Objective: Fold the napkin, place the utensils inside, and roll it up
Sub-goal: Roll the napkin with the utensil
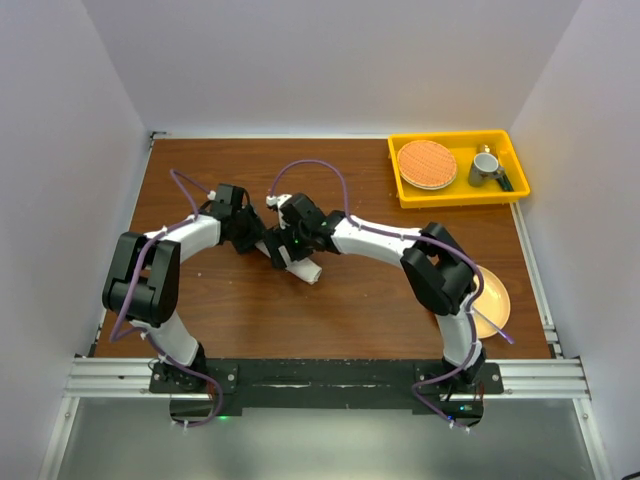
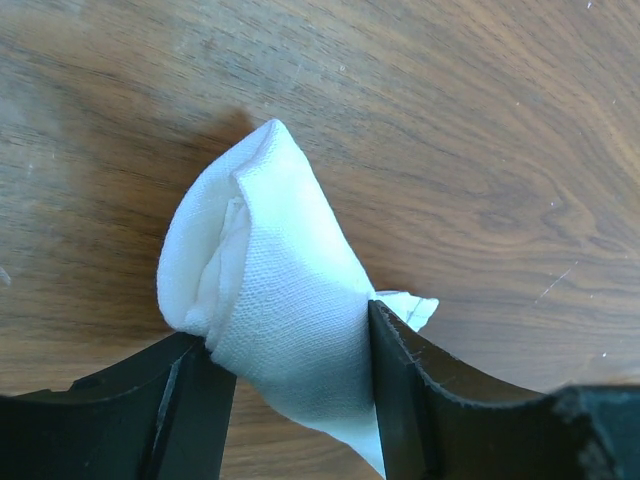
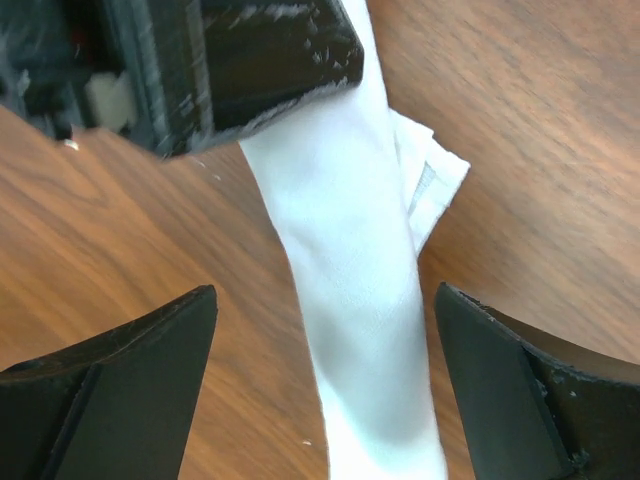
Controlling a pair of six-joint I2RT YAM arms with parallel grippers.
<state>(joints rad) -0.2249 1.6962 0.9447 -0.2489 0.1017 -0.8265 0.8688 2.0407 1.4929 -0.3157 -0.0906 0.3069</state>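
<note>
At the centre of the top view, the napkin lies on the counter as a short, loosely wound roll, with both arms bent in over it. The left end effector is clenched on the napkin: in its wrist view both fingers press the cloth from either side, near one end of the roll. The right end effector is released, its jaws standing wide on each side of the roll and clear of the cloth. No fork shows in any view; whether it sits inside the roll cannot be told.

The main risk, as I judge it, is unwinding. A loose corner pokes out beside the roll, and the open end toward the upper left of the left wrist view looks slack. With only one end pinched, any lift or drag could let the free end sag and spread, and whatever is wrapped inside could slide out. Pinching harder might also flatten the roll and push the layers apart.
</note>
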